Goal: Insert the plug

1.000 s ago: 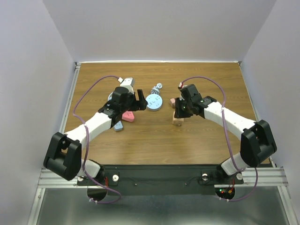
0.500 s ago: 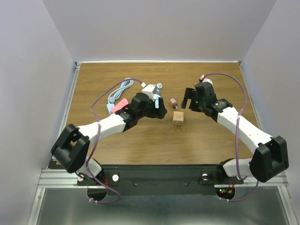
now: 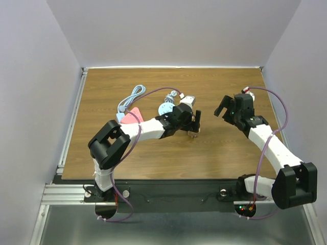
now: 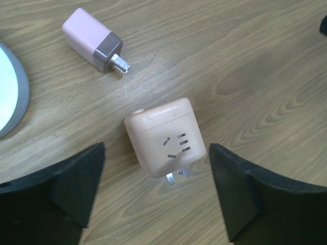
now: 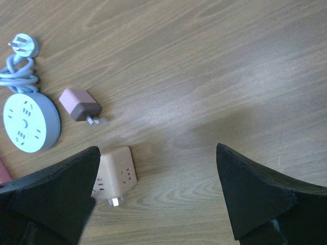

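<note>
The small pink plug (image 4: pixel 93 47) with two metal prongs lies loose on the wood, also seen in the right wrist view (image 5: pixel 79 104). Close by, a peach cube socket (image 4: pixel 165 137) rests on the table with its own prongs pointing toward me. My left gripper (image 4: pixel 158 196) hovers just above the cube socket, open, one finger on each side, touching nothing. From above, the left gripper (image 3: pixel 194 124) hides most of the cube. My right gripper (image 3: pixel 225 111) is open and empty, off to the right of the cube socket (image 5: pixel 113 176).
A round light-blue power strip (image 3: pixel 166 108) with its white plug (image 3: pixel 172 94) lies behind the left arm. A coiled blue cable (image 3: pixel 130 98) and a red-pink object (image 3: pixel 134 115) sit farther left. Purple cables loop over both arms.
My right gripper opened and pulled back to the right. The left arm swung right from the left-side objects to hover over the cube.
</note>
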You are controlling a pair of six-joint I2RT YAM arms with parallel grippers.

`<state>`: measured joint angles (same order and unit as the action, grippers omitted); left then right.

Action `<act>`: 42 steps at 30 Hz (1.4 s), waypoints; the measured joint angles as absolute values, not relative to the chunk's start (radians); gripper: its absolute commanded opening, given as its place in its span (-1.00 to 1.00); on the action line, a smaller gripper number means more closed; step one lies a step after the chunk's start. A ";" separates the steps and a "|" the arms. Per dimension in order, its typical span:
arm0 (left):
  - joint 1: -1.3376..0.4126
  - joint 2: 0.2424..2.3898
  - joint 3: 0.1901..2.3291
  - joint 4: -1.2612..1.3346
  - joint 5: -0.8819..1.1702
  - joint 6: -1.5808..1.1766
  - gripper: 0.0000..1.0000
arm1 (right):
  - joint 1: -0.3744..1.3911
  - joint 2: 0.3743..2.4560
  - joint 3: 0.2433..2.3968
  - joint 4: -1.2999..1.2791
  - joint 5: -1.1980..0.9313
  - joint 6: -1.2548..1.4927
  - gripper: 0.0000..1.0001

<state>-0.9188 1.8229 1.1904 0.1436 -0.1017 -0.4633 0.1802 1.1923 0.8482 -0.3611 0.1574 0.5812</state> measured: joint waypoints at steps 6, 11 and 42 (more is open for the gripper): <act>-0.954 1.890 1.229 0.110 -0.126 -0.473 0.97 | 0.157 1.193 0.820 -0.311 0.097 0.585 1.00; -0.968 1.915 1.234 0.083 -0.137 -0.478 0.97 | 0.144 1.212 0.819 -0.280 0.059 0.585 1.00; -0.966 1.802 0.995 0.313 -0.085 -0.183 -1.00 | 0.130 1.214 0.815 -0.265 -0.346 0.556 0.99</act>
<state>-0.9657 1.8019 0.9955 0.3130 -0.0849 -0.1833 0.1303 1.2144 0.8154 -0.2649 -0.3458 0.5556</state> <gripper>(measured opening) 0.727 0.997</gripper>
